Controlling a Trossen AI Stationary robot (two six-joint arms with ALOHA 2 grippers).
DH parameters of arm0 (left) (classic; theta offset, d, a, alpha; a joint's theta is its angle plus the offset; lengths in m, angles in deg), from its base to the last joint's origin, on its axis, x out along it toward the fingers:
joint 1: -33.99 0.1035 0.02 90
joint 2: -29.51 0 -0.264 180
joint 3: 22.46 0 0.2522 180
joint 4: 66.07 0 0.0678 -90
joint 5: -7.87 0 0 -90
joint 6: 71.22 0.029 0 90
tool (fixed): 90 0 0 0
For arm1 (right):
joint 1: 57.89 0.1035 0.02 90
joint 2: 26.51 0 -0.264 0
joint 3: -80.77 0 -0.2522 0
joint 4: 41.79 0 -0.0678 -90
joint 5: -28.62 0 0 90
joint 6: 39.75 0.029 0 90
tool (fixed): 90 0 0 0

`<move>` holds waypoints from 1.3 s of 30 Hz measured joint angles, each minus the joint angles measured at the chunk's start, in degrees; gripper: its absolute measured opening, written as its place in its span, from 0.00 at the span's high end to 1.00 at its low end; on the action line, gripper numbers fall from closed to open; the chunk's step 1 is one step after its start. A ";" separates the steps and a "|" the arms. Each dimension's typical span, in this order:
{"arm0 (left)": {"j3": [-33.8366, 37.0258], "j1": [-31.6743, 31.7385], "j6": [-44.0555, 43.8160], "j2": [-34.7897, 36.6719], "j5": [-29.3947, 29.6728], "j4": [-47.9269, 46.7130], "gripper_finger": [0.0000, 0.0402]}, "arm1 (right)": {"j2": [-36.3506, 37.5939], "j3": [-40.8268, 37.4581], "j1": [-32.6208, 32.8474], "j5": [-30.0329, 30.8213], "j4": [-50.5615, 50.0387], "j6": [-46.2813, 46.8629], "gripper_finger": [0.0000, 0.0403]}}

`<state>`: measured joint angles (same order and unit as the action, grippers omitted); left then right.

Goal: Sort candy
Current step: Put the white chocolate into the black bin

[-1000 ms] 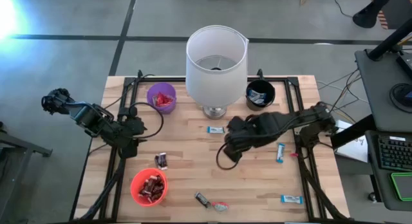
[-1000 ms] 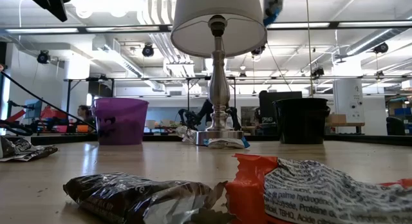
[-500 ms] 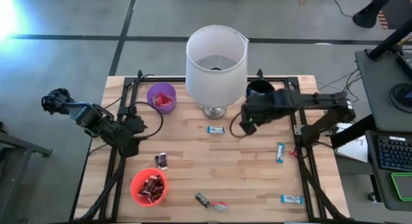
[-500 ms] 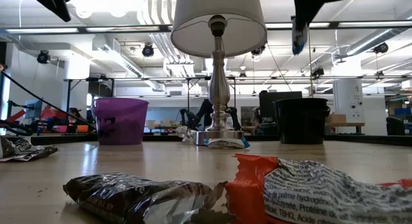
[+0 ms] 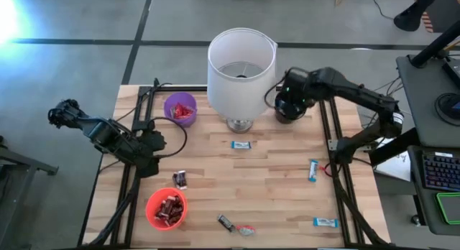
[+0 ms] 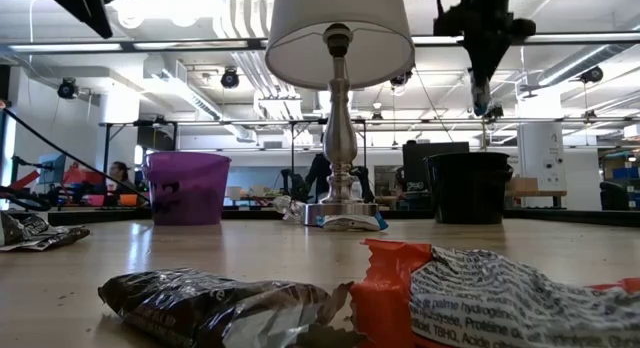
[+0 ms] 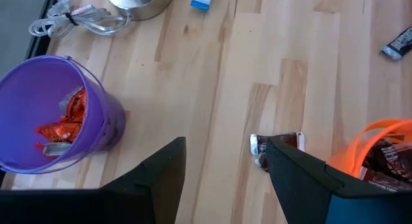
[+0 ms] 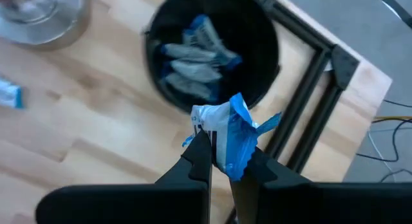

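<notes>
One blue-and-white candy [image 8: 226, 141] is pinched in the closed fingers of the right gripper [image 8: 222, 161], which has been carried from mid-table to a position above the black cup [image 5: 290, 106]; release into it is judged imminent. The left gripper [image 7: 225, 161] is parked open near the purple cup [image 7: 55, 114]. Loose candy is left scattered on the wooden table [image 5: 280, 185]. A lamp [image 5: 241, 70] and a workshop background are noted.
</notes>
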<state>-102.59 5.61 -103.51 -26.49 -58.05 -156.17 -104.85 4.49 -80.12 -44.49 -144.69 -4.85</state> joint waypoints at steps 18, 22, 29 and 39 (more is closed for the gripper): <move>-0.72 0.09 -10.85 -2.88 5.60 -6.44 0.53 | 0.32 -7.27 -17.85 -11.32 10.46 -19.23 0.95; -1.14 0.11 -10.80 -2.79 5.62 -7.24 0.53 | 0.79 -7.27 -17.83 -11.39 10.01 -19.74 0.95; -1.46 0.11 -10.73 -2.77 6.74 -7.52 0.53 | 1.04 -7.27 -18.20 -10.77 10.50 -21.99 0.93; -1.46 0.15 -10.27 -2.75 6.86 -7.67 0.53 | 1.04 -7.27 -18.22 -8.74 11.48 -22.58 0.75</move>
<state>-104.05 5.77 -113.79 -29.24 -51.19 -163.84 -103.81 -2.78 -98.33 -53.24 -133.21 -27.43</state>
